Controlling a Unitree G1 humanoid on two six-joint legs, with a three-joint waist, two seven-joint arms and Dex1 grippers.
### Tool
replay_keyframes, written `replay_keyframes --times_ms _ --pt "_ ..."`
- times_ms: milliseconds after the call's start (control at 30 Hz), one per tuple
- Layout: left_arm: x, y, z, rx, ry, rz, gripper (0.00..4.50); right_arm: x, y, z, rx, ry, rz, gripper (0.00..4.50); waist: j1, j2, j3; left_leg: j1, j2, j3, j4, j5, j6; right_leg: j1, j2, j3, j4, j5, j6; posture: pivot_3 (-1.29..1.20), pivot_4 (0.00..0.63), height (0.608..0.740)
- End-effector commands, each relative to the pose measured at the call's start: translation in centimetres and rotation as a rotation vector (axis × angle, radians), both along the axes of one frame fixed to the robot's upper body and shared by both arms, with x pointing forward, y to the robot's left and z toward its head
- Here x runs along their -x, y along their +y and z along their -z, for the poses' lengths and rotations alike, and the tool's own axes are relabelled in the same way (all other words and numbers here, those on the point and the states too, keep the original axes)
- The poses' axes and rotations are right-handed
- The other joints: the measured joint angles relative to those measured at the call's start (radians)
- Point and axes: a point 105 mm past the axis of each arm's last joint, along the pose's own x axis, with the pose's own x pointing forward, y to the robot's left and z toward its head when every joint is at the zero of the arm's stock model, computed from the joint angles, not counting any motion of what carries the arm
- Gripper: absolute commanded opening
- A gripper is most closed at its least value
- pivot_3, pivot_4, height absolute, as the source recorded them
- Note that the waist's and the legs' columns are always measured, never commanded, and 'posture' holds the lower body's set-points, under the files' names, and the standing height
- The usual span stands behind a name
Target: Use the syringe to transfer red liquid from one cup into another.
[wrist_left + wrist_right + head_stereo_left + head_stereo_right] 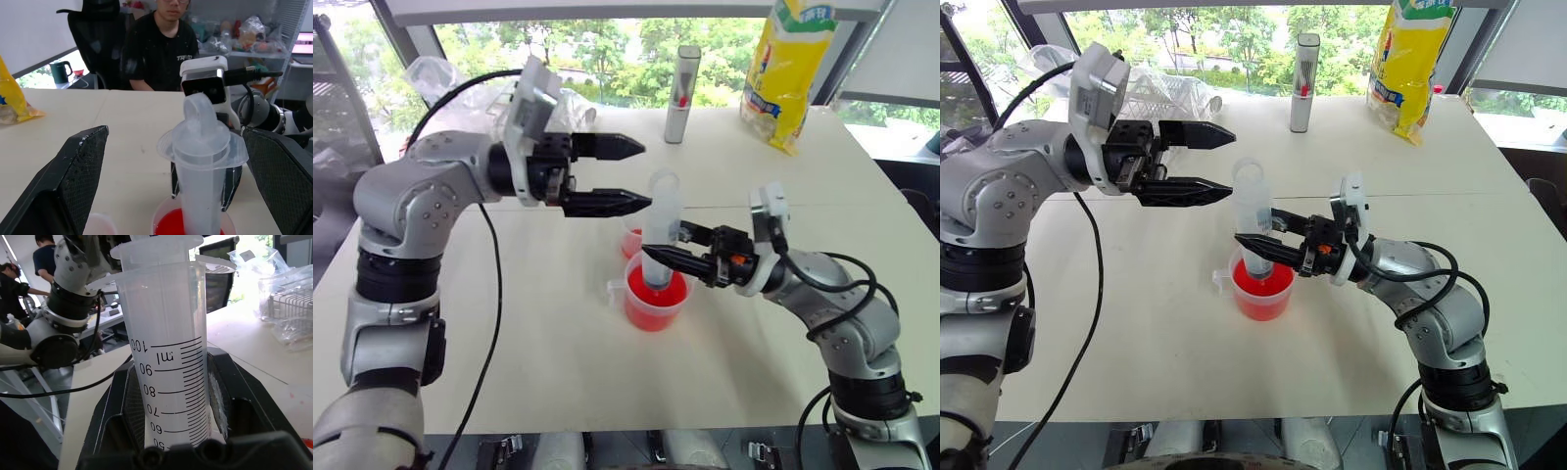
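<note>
1. Syringe [662, 230] stands upright w/ its tip down in the measuring cup [656, 302]; right gripper [677, 247] jaws clamped on the barrel just above the cup rim.
2. Left gripper [625, 174] jaws spread wide, holding nothing, still short of the plunger top [198, 110], well above the cup.
3. Risk: left jaws pull the plunger off-axis → barrel tilts in the right grip, tips the light cup, red liquid [1260, 291] spills on the bench [558, 323].
4. Risk: tip lifts above the liquid → draws air.
5. Measuring cup: red liquid, roughly half full by my guess. Small cup [632, 239] just behind the measuring cup: some red in it, level hard to tell.
</note>
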Motion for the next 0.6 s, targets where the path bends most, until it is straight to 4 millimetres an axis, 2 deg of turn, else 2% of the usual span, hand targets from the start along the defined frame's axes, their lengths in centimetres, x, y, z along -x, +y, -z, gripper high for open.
replay_keyframes --times_ms 33,233,600 --pt "1.2 -0.6 -0.7 -0.018 -0.050 0.058 4.50 0.0 0.0 -0.5 -0.011 -0.062 0.009 1.41 -0.001 0.000 0.000 0.000 0.000 0.000 0.000 0.000 0.000 0.000 0.000 0.000 0.000 0.000 0.000 0.00 0.150 0.740" --pt "1.3 -0.5 0.4 -0.063 -0.034 0.071 4.50 -0.3 0.0 0.2 0.008 -0.081 0.021 1.41 -0.001 0.000 0.000 0.000 0.000 0.000 0.000 0.000 0.000 0.000 0.000 0.000 0.000 0.000 0.000 0.00 0.150 0.740" --pt "1.6 -0.5 1.6 -0.102 -0.017 0.099 4.50 -0.5 0.1 0.1 0.017 -0.098 0.026 1.41 0.000 0.000 0.000 0.000 0.000 0.000 0.000 0.000 0.000 0.000 0.000 0.000 0.000 0.000 0.000 0.00 0.150 0.740"
